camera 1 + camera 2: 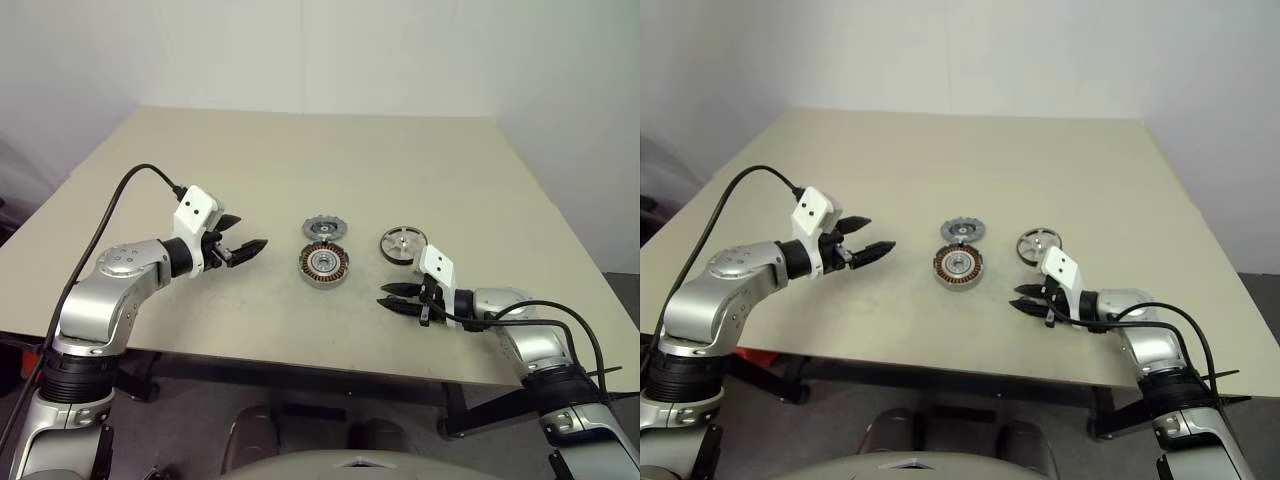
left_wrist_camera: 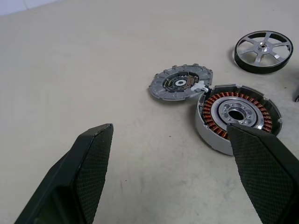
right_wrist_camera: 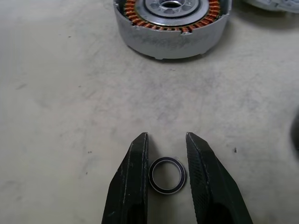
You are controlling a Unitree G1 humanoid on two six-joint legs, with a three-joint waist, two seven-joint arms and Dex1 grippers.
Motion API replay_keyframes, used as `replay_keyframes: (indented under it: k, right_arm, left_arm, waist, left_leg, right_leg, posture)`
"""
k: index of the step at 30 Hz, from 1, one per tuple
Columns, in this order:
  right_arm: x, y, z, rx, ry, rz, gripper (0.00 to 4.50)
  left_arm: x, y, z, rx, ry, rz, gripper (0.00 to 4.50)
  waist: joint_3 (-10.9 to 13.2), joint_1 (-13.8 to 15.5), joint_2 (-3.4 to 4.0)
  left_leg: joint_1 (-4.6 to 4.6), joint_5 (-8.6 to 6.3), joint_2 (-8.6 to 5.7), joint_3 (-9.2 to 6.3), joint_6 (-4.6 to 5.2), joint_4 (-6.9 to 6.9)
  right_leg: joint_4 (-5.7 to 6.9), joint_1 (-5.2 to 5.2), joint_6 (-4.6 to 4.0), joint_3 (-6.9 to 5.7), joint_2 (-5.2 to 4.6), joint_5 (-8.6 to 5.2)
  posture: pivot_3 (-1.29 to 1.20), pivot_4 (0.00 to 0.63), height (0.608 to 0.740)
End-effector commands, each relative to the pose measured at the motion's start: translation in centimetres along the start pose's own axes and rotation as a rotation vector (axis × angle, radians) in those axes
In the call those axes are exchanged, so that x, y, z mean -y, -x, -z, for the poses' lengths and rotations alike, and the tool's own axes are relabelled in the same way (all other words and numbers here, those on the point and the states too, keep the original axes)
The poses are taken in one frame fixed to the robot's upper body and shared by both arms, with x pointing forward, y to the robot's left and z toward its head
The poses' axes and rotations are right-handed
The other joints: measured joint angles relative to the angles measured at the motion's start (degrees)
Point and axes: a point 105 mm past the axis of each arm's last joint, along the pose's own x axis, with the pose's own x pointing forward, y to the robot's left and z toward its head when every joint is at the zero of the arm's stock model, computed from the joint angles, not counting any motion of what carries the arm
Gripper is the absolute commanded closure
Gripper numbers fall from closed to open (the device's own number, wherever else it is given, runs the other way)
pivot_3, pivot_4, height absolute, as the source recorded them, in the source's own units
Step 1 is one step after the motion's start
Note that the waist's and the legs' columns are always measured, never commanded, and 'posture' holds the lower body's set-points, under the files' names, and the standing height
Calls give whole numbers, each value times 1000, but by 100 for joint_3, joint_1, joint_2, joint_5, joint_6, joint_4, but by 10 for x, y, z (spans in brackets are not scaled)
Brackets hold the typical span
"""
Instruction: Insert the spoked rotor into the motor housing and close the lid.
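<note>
The motor housing (image 1: 324, 265), a silver cup with copper windings, sits mid-table. Its grey notched lid (image 1: 324, 229) lies flat just behind it, touching its rim. To their right lies the spoked rotor (image 1: 403, 242), flat, with a dark rim. My left gripper (image 1: 252, 231) hangs open left of the housing, above the table, holding nothing. Low at the table, in front of the rotor, my right gripper (image 3: 167, 135) has its fingers partly open on either side of a small thin black ring (image 3: 167, 175), which is level with the tabletop.
The beige table (image 1: 300, 160) stretches far behind the parts. Its front edge (image 1: 300, 362) runs close below both arms. A black cable (image 1: 120, 195) loops up from the left wrist.
</note>
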Motion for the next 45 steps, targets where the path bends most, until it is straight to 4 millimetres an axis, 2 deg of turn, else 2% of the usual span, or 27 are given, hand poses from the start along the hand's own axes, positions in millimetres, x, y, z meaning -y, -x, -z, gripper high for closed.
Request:
replay_keyframes:
  k: [1, 9, 13, 22, 28, 29, 32, 37, 43, 45]
  right_arm:
    - [5, 0, -22, 47, 68, 15, 3125]
    - [-12, 5, -2, 43, -12, -85, 3125]
    - [-7, 11, 12, 9, -12, -53, 3125]
    - [8, 16, 0, 30, 21, 4, 3125]
    - [16, 18, -17, 77, 22, 42, 3125]
    - [16, 23, -19, 91, 14, 47, 3125]
    - [13, 34, -17, 86, 5, 40, 3125]
    - [3, 38, -9, 42, -30, 8, 3125]
    - [3, 30, -13, 40, 23, 42, 1232]
    - [4, 25, -15, 41, 23, 52, 1232]
  left_arm:
    - [-2, 2, -13, 34, -45, -11, 398]
    - [-3, 2, -11, 27, -43, -13, 398]
    - [-3, 2, -10, 26, -42, -10, 398]
    - [0, 1, -8, 20, -40, 0, 398]
    - [2, 0, -5, 16, -34, 3, 398]
    - [3, 0, -5, 14, -33, 4, 398]
    - [3, 0, -4, 13, -30, 5, 398]
    - [2, 1, -4, 12, -31, 2, 398]
    - [-1, 1, -5, 12, -36, -4, 398]
    - [-1, 1, -5, 13, -37, -3, 398]
  waist:
    - [0, 2, 0]
    - [0, 8, 0]
    - [-1, 10, -1]
    - [-1, 11, -1]
    - [-1, 9, -1]
    - [-1, 9, -1]
    - [-2, 17, 1]
    - [-1, 16, 1]
    - [-2, 9, 1]
    - [-2, 12, 1]
  left_leg:
    - [-2, 0, 0, 0, 0, 0]
    - [-13, -3, 0, 0, 4, -1]
    - [-2, -3, 0, 0, 3, 0]
    - [3, -2, 0, 0, 2, 4]
    - [-2, -2, 0, 0, 2, 4]
    - [-4, -2, 1, 0, 2, 3]
    - [-20, -3, 1, 0, 6, 1]
    - [-19, -6, 1, 0, 10, 1]
    - [-11, -4, 1, 1, 6, 2]
    - [-10, -3, 1, 0, 6, 2]
  right_leg:
    - [2, -2, 0, 0, 0, 0]
    - [1, -10, 0, -1, 0, 0]
    - [1, 0, 0, -1, 0, 0]
    - [1, 7, 1, 0, 0, -1]
    - [2, 1, 0, 0, 0, 0]
    - [3, -2, 0, -1, 1, 0]
    - [2, -14, -1, -1, 1, 0]
    - [-4, -10, -1, -2, 1, 0]
    - [-2, -8, 1, -1, 1, -1]
    - [-1, -7, 1, -1, 1, -1]
  posture:
    - [0, 0, 740]
    - [0, 0, 740]
    - [0, 0, 740]
    - [0, 0, 740]
    - [0, 0, 740]
    - [0, 0, 740]
    - [0, 0, 740]
    - [0, 0, 740]
    - [0, 0, 740]
    - [0, 0, 740]
